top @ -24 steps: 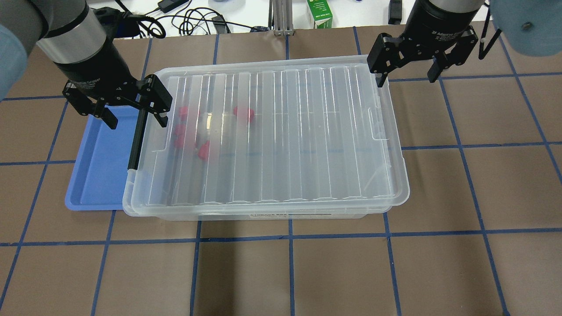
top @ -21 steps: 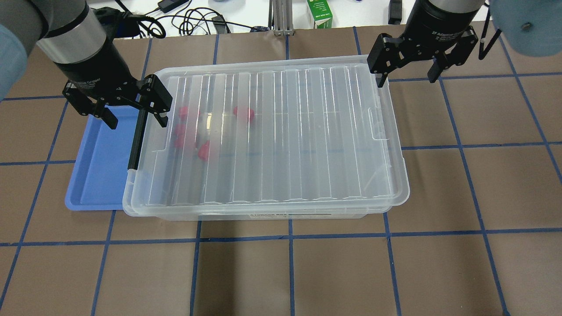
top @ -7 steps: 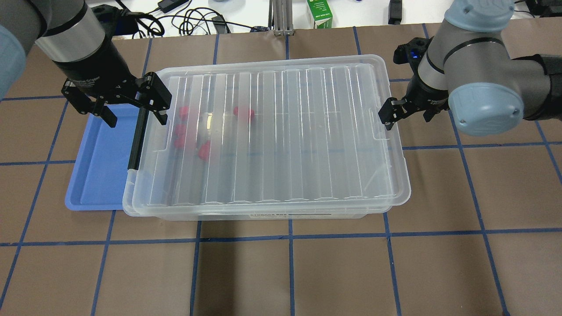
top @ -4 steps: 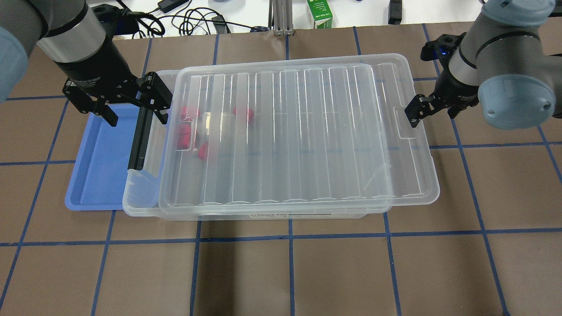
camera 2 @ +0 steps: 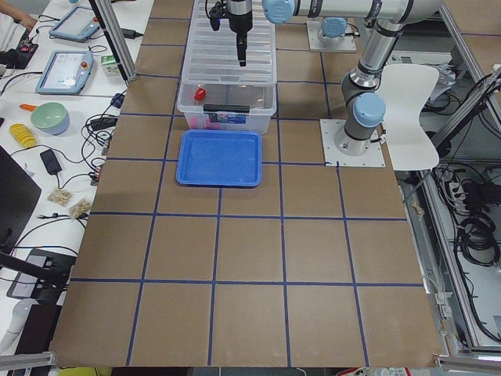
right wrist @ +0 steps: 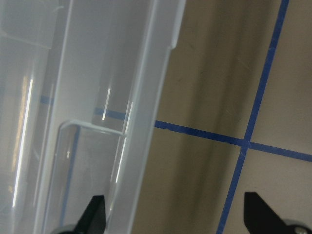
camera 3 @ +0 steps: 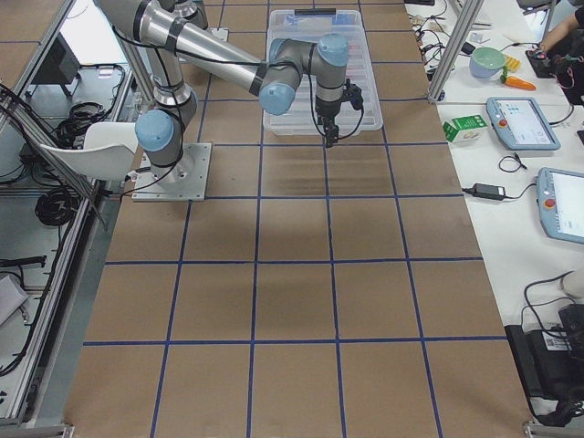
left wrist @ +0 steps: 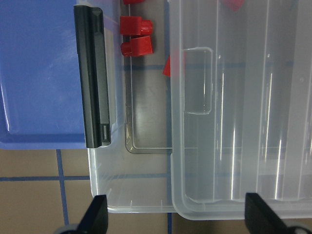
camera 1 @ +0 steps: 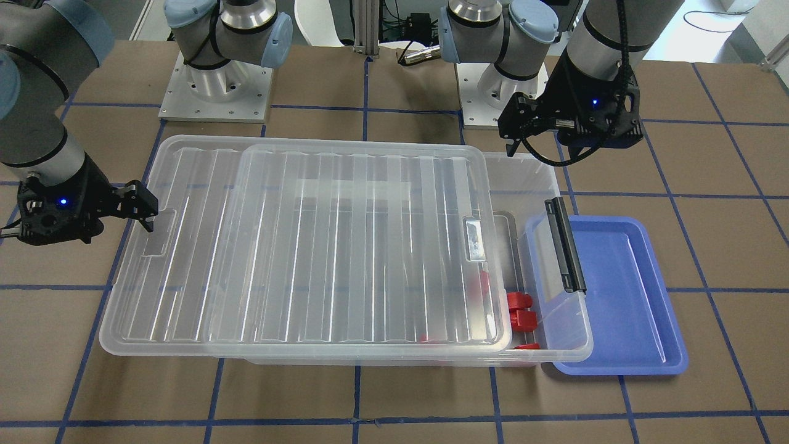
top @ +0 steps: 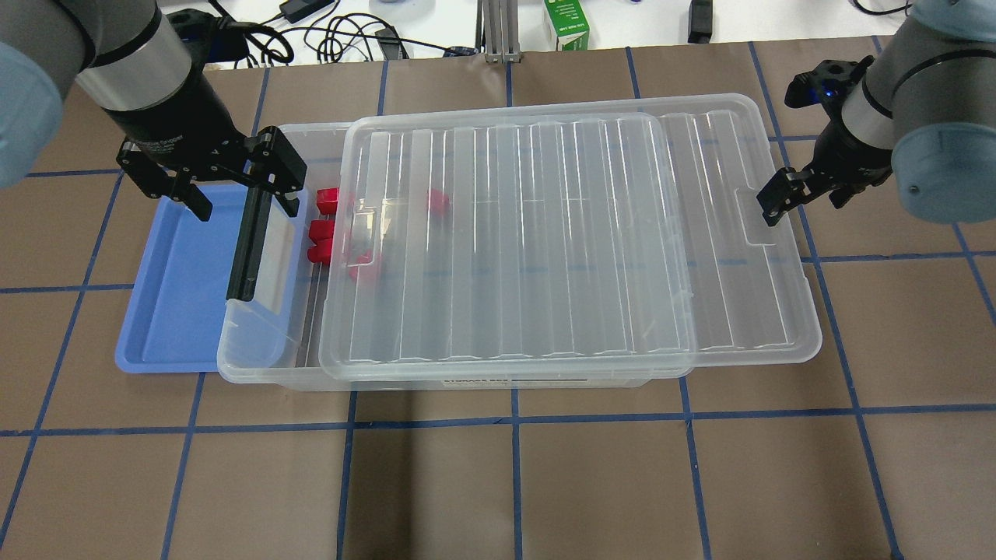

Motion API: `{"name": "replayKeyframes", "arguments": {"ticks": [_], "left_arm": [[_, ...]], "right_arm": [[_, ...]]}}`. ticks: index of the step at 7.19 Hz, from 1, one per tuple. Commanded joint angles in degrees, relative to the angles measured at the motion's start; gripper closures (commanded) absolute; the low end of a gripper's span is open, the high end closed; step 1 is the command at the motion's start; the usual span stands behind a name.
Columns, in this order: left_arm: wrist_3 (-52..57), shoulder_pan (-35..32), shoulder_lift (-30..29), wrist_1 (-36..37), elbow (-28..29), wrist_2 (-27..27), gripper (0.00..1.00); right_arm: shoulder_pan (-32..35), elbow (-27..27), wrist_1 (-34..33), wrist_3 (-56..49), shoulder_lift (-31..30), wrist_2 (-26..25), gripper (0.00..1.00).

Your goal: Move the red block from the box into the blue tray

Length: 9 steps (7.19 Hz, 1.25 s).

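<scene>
The clear box (top: 261, 354) lies across the table's middle. Its ribbed lid (top: 545, 233) is slid to the right and overhangs the box's right end. The uncovered left end shows red blocks (top: 327, 199) (camera 1: 519, 301) (left wrist: 136, 25); more show dimly under the lid. The black latch (top: 247, 245) stands at the box's left end. The blue tray (top: 179, 295) lies empty, partly under that end. My left gripper (top: 243, 204) (left wrist: 178, 217) hovers open above the latch's far end. My right gripper (top: 805, 198) (right wrist: 175, 217) is open, straddling the lid's right edge, one finger by the handle recess.
A green carton (top: 566, 23) and cables (top: 342, 35) lie beyond the table's far edge. The arms' bases (camera 1: 216, 86) stand on the near side of the box. Blue tape lines grid the brown tabletop (top: 513, 482).
My right gripper came down to the lid's right end and moved right, and the lid slid right with it, uncovering the red blocks. My left gripper has hardly moved.
</scene>
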Motion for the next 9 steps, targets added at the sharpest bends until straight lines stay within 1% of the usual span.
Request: {"name": "replayKeyframes", "arguments": {"ticks": [1, 3, 4, 6, 7, 8, 9], "left_arm": [[0.26, 0.58, -0.79, 2.28, -1.06, -0.04, 0.0], [4.63, 1.02, -2.98, 3.68, -2.73, -0.05, 0.0], [8.22, 1.02, -4.2, 6.64, -4.04, 0.04, 0.0], [10.7, 0.94, -7.02, 15.42, -8.08, -0.05, 0.0], [13.94, 0.94, -7.73, 18.59, -10.01, 0.04, 0.0], [15.54, 0.68, -7.99, 20.89, -11.25, 0.04, 0.0], [15.55, 0.67, -8.17, 21.43, -11.96, -0.13, 0.0]], "right_arm": [[-3.08, -0.01, 0.12, -4.48, -0.39, -1.63, 0.0], [-4.06, -0.1, 0.12, -4.85, -0.31, -1.9, 0.0], [-4.5, -0.27, -0.05, -6.07, -0.31, -3.21, 0.0], [-7.04, -0.27, 0.21, -6.25, -0.4, -3.31, 0.0], [-7.92, -0.36, 0.21, -7.65, -0.31, -3.4, 0.0], [-8.97, -0.36, 0.21, -9.05, -0.31, -3.4, 0.0], [-9.51, -0.45, 0.21, -9.07, -0.4, -3.4, 0.0]]}}
